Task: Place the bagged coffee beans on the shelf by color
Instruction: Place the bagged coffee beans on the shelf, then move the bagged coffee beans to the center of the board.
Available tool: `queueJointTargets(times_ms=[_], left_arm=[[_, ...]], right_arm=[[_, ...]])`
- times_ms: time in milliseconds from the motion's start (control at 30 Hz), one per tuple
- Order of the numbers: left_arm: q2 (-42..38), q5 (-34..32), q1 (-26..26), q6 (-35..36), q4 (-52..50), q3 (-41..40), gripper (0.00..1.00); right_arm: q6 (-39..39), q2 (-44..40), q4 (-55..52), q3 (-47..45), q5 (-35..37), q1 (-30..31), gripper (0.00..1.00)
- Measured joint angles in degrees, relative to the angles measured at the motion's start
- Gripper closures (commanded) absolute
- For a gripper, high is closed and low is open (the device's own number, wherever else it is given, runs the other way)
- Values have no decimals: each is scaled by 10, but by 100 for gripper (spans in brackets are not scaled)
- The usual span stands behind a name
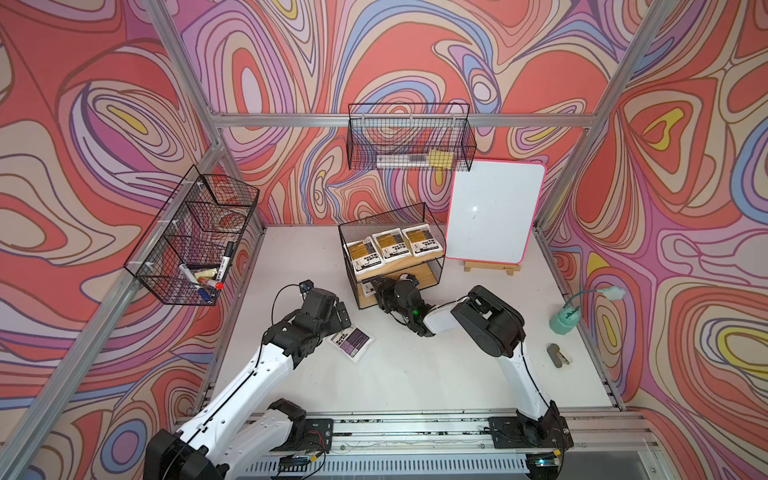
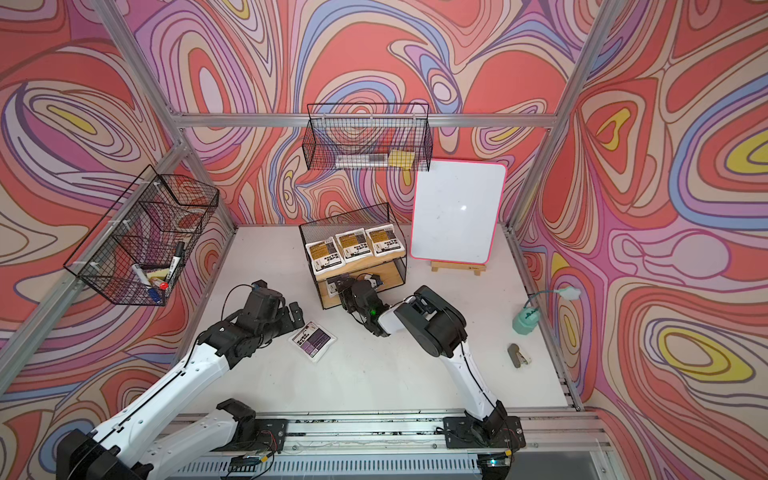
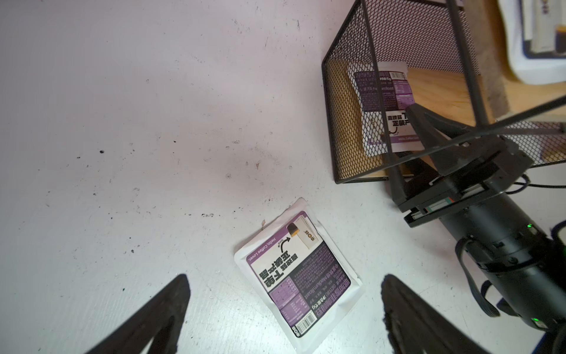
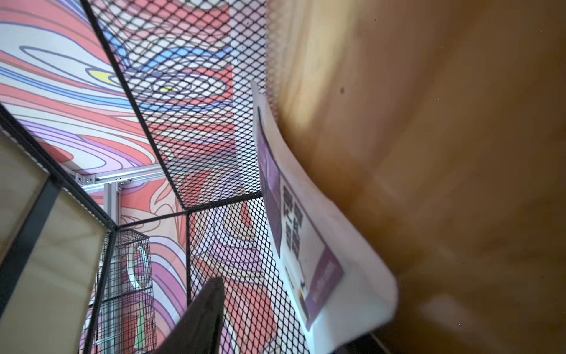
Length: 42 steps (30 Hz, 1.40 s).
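Observation:
The shelf [image 1: 424, 274] stands at the back middle of the table. Three yellow-orange bagged coffee beans [image 1: 390, 245] lie side by side on its top board. A purple pouch [image 4: 306, 245] rests at the left end of the lower board [image 3: 428, 85]. My right gripper [image 1: 384, 286] reaches into that lower tier with its jaws apart; one finger [image 4: 211, 306] stands clear of the pouch, and the other is hidden. Another purple pouch [image 1: 351, 340] lies flat on the table. My left gripper [image 3: 284, 277] hovers open well above the table by its back-left corner, not touching it.
A pink-edged whiteboard [image 1: 494, 212] leans on an easel right of the shelf. Wire baskets hang on the left wall [image 1: 195, 237] and back wall [image 1: 409, 137]. A green bottle [image 1: 565, 318] and a stapler [image 1: 557, 355] sit near the right edge.

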Motion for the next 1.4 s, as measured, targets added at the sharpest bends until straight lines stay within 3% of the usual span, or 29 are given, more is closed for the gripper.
queueJointTargets(times_ms=[300,767,1233,1400], left_arm=[[-2,0,0,-2,0,-3,1],[0,2,0,-2,0,-9,1],[-2,32,0,-9,-21,-97,1],[-2,46,0,-15,-25,-111,1]], right_arm=[[-13,-31,-21,-21,-4,7,30],[-62,-118,-109,-94,-24,8,28],[-280,-299,-342,-143,-82,-9,27],[-334,-320,-385,-160,-110,-14,27]])
